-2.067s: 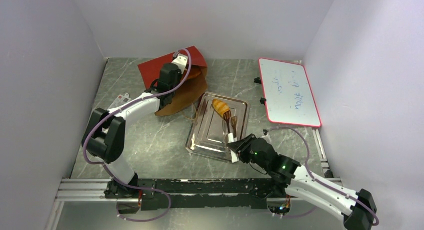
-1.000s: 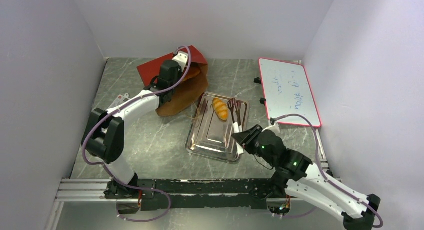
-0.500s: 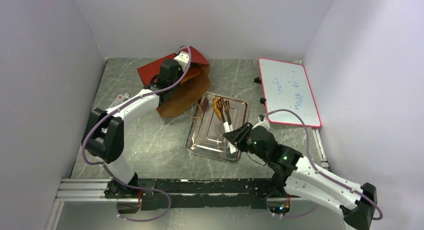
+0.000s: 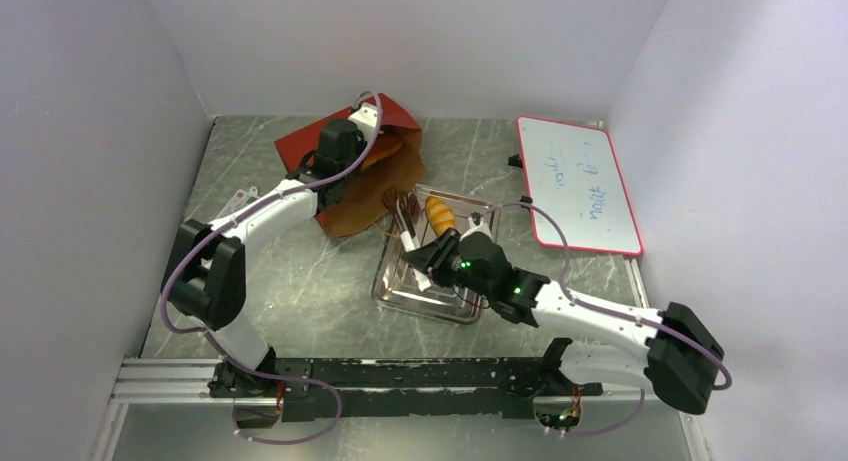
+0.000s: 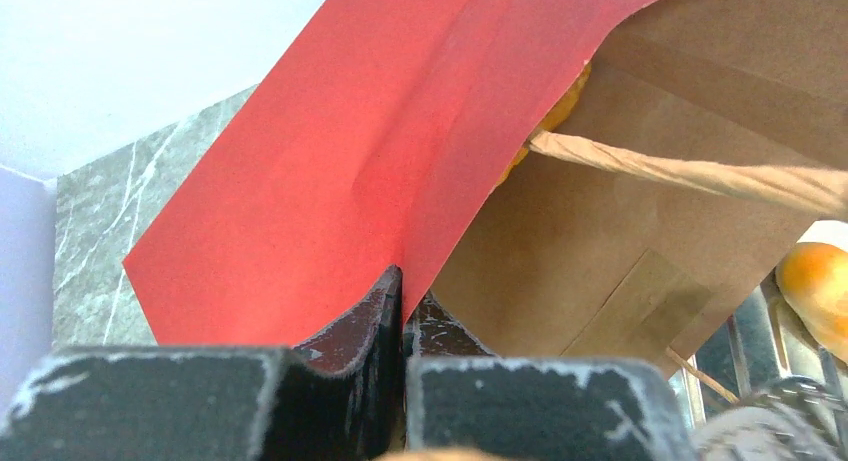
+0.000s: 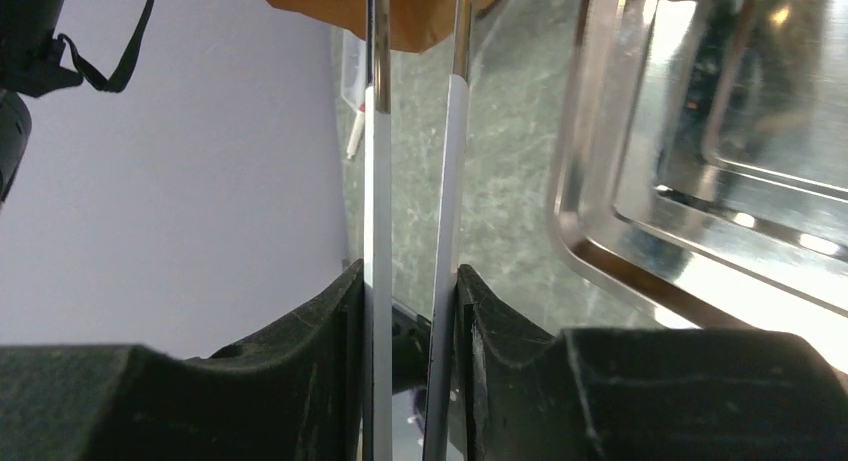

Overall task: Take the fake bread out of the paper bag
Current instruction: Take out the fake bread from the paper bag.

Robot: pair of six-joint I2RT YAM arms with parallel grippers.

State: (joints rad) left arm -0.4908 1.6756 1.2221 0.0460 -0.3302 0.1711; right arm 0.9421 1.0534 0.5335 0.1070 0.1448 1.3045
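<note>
Left gripper [image 5: 403, 291] is clamped tight, fingers pinched right together on the red edge of the paper bag [image 5: 330, 161], holding that top flap up so the mouth gapes toward the right. In the left wrist view you can see the brown kraft inside, a tan cord handle [image 5: 690, 171] running across the opening, and a piece of fake bread [image 5: 558, 106] peeking out as an orange sliver from behind the red flap, deep in the mouth.

Right gripper [image 6: 405, 281] is closed on a pair of tongs [image 6: 377, 161], gripping them by the white handle part. The two tong arms stand side by side with a gap between them, so they're squeezed only partway. From the top camera the dark tips reach past the far-left corner of the metal tray [image 4: 420, 286] and end up close to the bag's mouth. Can't tell if they actually touch the paper.

A second loaf [image 4: 438, 214] lies at the far end of the tray, just right of the tong tips, out of the bag.

The bag itself lies on its side at the far left of the table [image 4: 300, 281], with the tray just right of it and nearer. A red-framed whiteboard [image 4: 580, 186] lies flat off at the far right, well apart from all that.
</note>
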